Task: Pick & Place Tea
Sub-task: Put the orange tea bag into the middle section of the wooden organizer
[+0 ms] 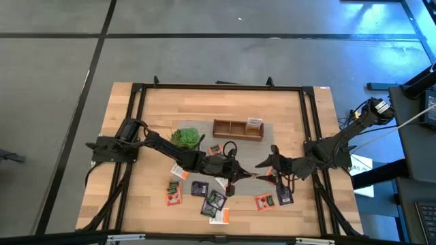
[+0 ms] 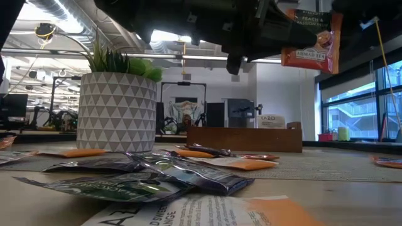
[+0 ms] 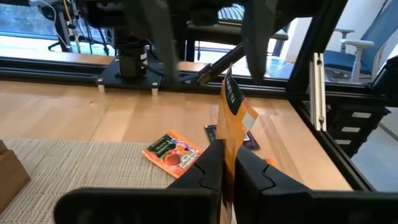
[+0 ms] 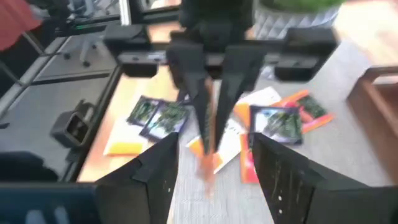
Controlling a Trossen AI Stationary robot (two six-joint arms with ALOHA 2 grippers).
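Handoff mid-air: left gripper (image 1: 236, 175) pinching an orange sachet (image 1: 246, 175), right gripper (image 1: 262, 164) facing it w/ fingers apart.

High view: I'm seeing both tips meeting near table centre, sachet between them, right arm just beside it. Low view: sachet (image 2: 311, 41) hanging up off the table, flat face toward camera. Left wrist: fingers (image 3: 208, 165) closing on its lower edge, long axis standing upright. Right wrist: I'm looking at the sachet (image 4: 208, 134) edge-on, sitting between my spread fingers (image 4: 158, 168), not yet touching either. Other sachets (image 1: 199, 188) lying on the table.
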